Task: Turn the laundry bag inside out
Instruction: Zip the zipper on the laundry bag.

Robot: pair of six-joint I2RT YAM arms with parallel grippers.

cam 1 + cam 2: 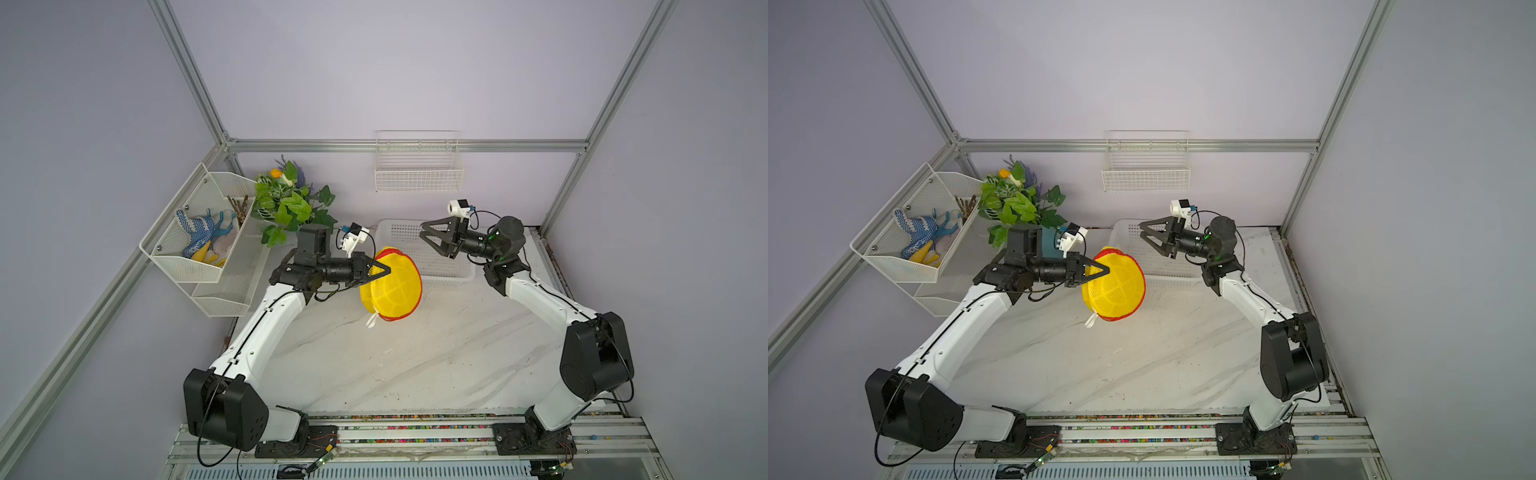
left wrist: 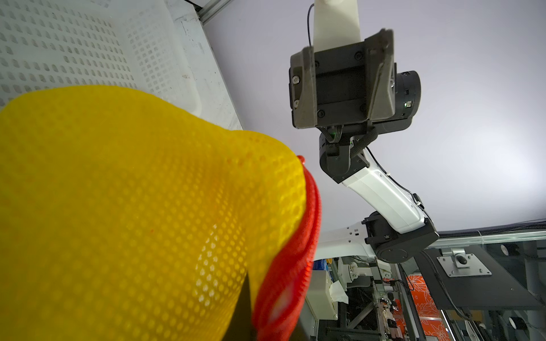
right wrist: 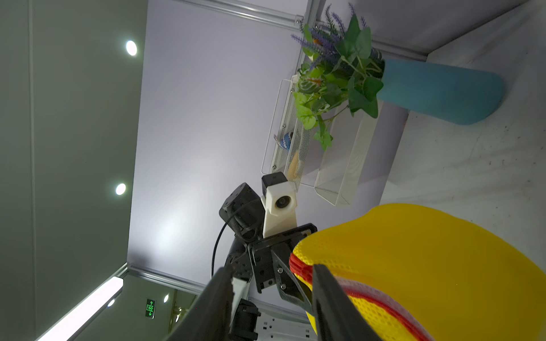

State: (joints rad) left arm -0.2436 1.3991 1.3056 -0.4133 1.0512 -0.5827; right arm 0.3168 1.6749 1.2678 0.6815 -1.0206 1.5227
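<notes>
The left gripper (image 1: 386, 270) is pinching the bag (image 1: 395, 293) at its upper edge, jaws closed on the mesh. The bag is drooping over the table (image 1: 415, 365) (red trim toward the right arm). The right gripper (image 1: 421, 231) is hovering over the basket (image 1: 451, 272), jaws spread, empty.

Your left gripper (image 1: 387, 270) was clamped on the top edge of the laundry bag (image 1: 397, 291), forearm level. Your right gripper (image 1: 421, 231) hung near the bag, not touching it, jaws spread and empty.
</notes>
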